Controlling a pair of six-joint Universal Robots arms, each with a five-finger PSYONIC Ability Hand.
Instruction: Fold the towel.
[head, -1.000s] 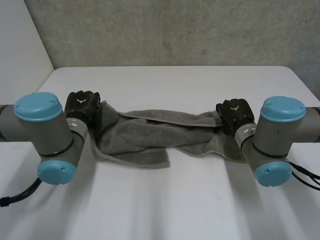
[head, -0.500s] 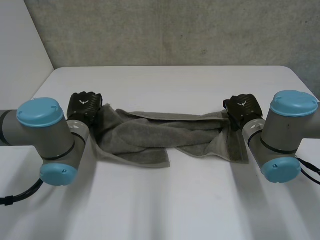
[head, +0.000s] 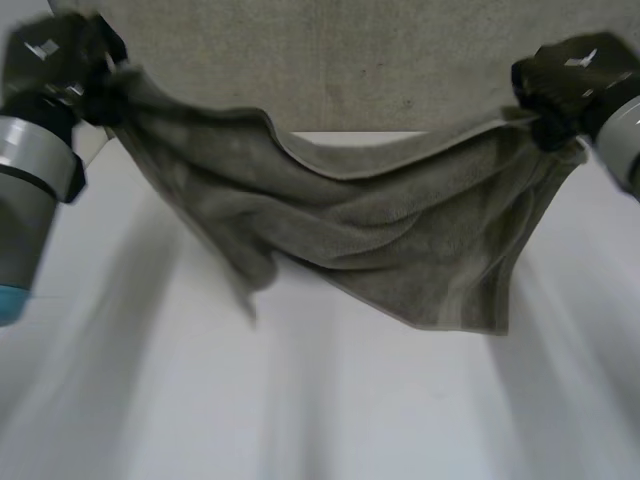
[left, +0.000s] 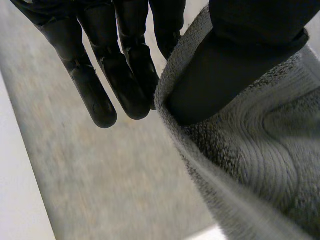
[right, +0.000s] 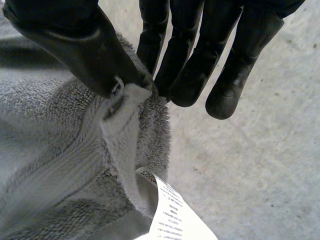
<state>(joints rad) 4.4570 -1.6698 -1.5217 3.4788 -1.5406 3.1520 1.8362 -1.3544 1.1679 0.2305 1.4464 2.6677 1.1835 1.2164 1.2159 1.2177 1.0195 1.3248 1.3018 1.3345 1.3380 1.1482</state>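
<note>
1. The towel (head: 380, 230) is held sagging below the fingers (right: 185, 75), above the bench (head: 330, 400), its top corners pinched by the left hand (head: 45, 58) and right hand (head: 570, 76).
2. It is judged soft, light and limp; corners are best gripped.

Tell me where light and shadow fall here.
Head view: even light, no glare; the hanging towel lays grey shade on the table. Right wrist view: the thumb of the right hand darkens the towel beside it; the white label is brightest. Left wrist view: dull sheen on the left hand.
</note>
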